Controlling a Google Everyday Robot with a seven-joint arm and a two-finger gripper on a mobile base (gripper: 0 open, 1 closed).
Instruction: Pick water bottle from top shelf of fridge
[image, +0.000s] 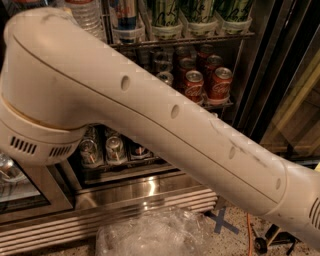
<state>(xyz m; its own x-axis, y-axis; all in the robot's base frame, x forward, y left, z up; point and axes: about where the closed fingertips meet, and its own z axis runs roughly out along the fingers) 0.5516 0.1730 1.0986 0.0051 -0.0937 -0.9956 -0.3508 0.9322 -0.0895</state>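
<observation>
My white arm (150, 110) crosses the whole view from lower right to a big elbow joint at the left and hides much of the fridge (140, 190). My gripper is out of view, somewhere past that joint. A clear ribbed water bottle (89, 17) shows partly at the top left, above the arm; its cap is cut off by the frame's edge. It stands on the uppermost visible wire rack (210, 38), beside a blue can and several green-labelled cans (200, 11).
Red soda cans (220, 82) stand on the rack below, silver cans (115, 149) on the lowest rack. The steel louvred base (125, 212) runs along the bottom. Crumpled clear plastic (150, 232) and a blue tape cross (222, 222) lie on the floor. The open door's frame (272, 75) stands at right.
</observation>
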